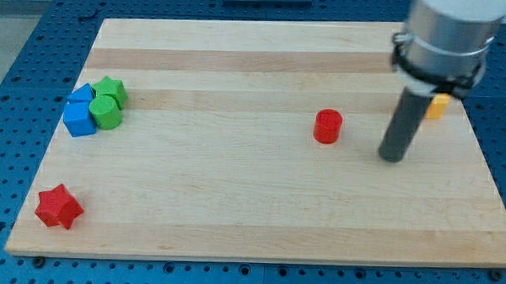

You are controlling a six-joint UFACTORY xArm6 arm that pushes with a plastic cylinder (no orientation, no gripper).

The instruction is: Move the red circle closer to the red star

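The red circle (327, 126) is a short red cylinder standing right of the board's middle. The red star (58, 207) lies far away at the board's lower left corner. My tip (392, 156) rests on the board to the right of the red circle and a little below it, apart from it by a clear gap. The dark rod rises from the tip toward the view's top right.
Two blue blocks (80, 112) and two green blocks (107, 103) huddle together at the left edge. A yellow block (438, 106) sits at the right, partly hidden behind my rod. The wooden board (239, 49) lies on a blue perforated table.
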